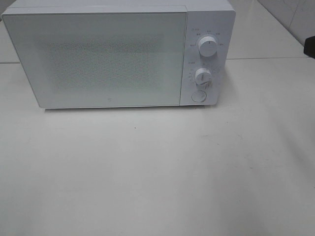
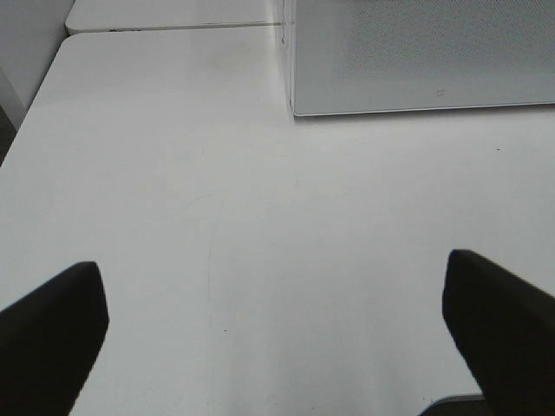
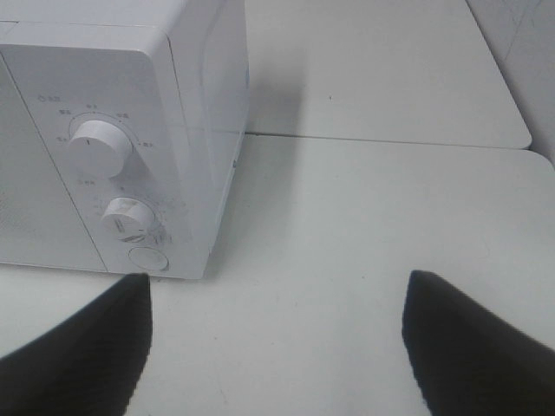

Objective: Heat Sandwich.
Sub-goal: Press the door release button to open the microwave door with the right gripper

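- My left fingers (image 2: 52,342) are spread wide and released, with only bare desk (image 2: 260,217) showing between them.
- My right fingers (image 3: 477,347) are parted too and grip nothing.
- The sandwich shows in none of my views, so I cannot tell where it is.
- A white microwave oven (image 1: 118,54) stands at the far side of the desk. Its frosted door (image 1: 74,88) is shut, and I can make out nothing behind it.
- The oven's control panel is at its right end, with an upper knob (image 1: 207,47), a lower knob (image 1: 203,75) and a round button (image 1: 199,96) beneath them.
- The door's lower corner lies ahead of my left fingers, and the panel's corner lies ahead of my right fingers.
- In front of the oven the desk runs open across its whole width.
- Beyond my left fingers the desk's side edge falls away.
- To the right of the oven a seam (image 3: 390,140) joins a second desk (image 3: 373,69) behind.
- A tiled wall (image 1: 290,14) closes the far right.
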`<control>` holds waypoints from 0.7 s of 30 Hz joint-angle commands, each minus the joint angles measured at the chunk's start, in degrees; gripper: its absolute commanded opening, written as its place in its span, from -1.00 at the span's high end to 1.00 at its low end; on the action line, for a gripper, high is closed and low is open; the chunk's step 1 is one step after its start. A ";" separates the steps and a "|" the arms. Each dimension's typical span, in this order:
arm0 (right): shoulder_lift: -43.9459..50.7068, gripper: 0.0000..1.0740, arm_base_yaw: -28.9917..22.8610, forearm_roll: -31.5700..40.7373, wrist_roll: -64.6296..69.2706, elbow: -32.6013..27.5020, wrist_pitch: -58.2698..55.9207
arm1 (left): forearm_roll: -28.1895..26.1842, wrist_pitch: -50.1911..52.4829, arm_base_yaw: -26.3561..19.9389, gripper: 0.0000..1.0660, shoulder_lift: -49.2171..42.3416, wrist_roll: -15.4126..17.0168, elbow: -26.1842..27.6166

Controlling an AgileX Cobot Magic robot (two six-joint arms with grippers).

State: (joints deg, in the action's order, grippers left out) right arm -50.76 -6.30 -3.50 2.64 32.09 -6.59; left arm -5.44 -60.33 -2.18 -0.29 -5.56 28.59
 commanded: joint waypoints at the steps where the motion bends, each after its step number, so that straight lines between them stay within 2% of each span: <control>1: -3.95 -0.42 0.17 -0.11 0.57 0.52 5.16 | 0.06 0.80 -0.11 -0.90 -1.43 0.29 -0.23; 14: -15.36 -0.42 0.17 -0.06 0.63 -0.63 18.91 | 0.06 0.80 -0.11 -0.90 -1.43 0.29 -0.23; 21: -20.11 -0.42 0.11 6.30 -3.15 -6.02 30.48 | 0.06 0.80 -0.11 -0.90 -1.43 0.29 -0.23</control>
State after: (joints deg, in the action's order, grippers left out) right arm -70.42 -6.30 1.49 1.09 27.04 20.63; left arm -5.44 -60.33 -2.18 -0.29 -5.56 28.59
